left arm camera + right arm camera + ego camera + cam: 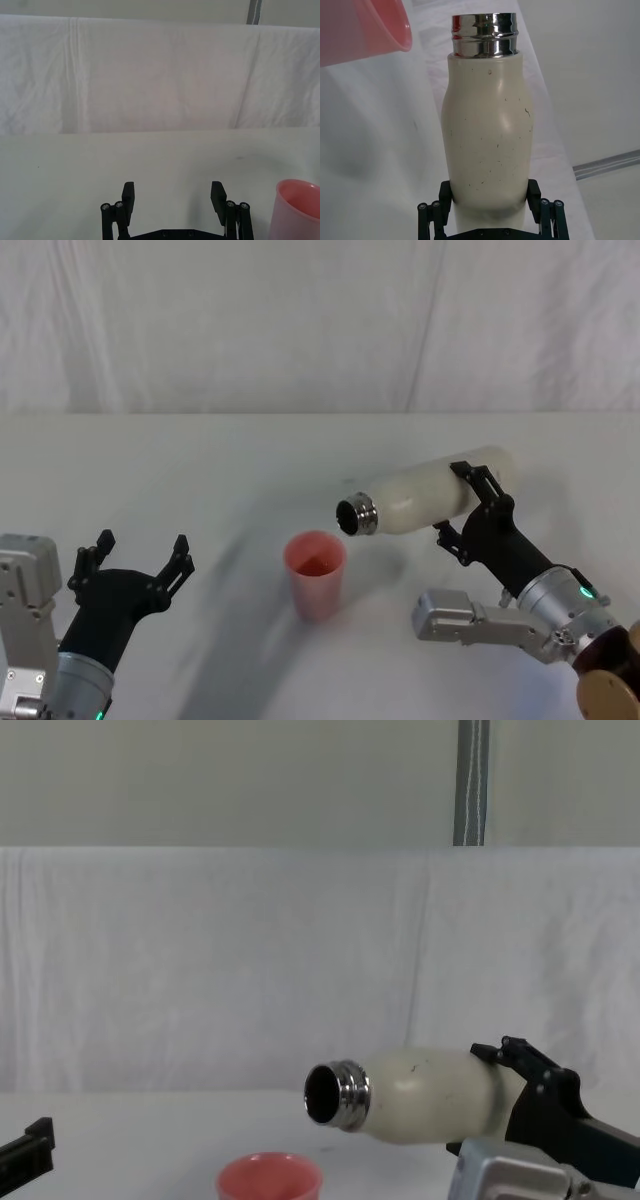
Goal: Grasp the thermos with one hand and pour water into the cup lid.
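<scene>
Your thermos (430, 498) lies almost on its side in the air, its steel neck (357, 517) aimed toward the cup lid (316, 573) and hanging just above and beside the pink rim, to the robot's right of it. That tilt is what a pour needs, though you can see no stream leaving the mouth. The body is cream-white and matte, flecked with small dark marks, the threaded neck bright and shiny. The right gripper (490, 197) pinches it near the base, one jaw on each side, which leaves the mouth free. The cup lid stands upright on the white table (200, 470). Your left gripper (135, 565) waits low on the left, its jaws spread, holding nothing.
</scene>
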